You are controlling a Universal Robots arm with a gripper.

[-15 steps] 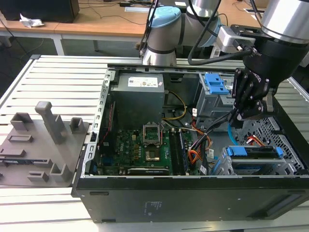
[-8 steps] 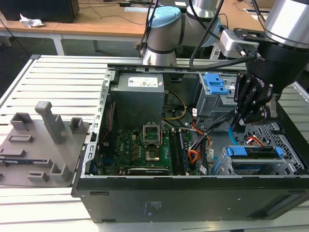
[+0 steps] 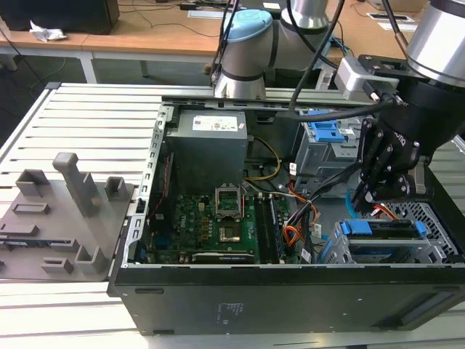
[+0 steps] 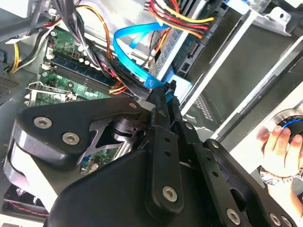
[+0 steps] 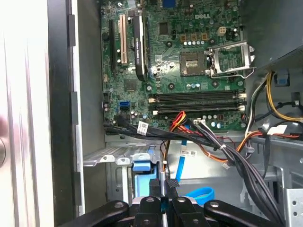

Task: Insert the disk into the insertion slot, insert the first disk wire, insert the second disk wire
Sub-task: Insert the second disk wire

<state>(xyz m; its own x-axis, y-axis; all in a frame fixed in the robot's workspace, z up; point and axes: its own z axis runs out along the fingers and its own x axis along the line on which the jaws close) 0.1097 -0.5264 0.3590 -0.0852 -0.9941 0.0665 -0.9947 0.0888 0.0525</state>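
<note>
The gripper [image 4: 163,97], angled down over the disk [image 3: 383,231], apparently pinches the second disk wire [image 4: 135,59].

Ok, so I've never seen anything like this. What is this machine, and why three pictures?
It is a robot arm working inside an open computer case that lies on a slatted metal table. The exterior view comes from a camera standing off the arm. The two wrist views come from cameras riding on the arm, looking past its black gripper. Inside the case are the green motherboard and a hard drive in a blue carrier, sitting in the silver drive cage. The gripper is pinched shut on the end of a light-blue flat cable close to that drive. A grey fixture plate lies at the exterior view's left.
</note>
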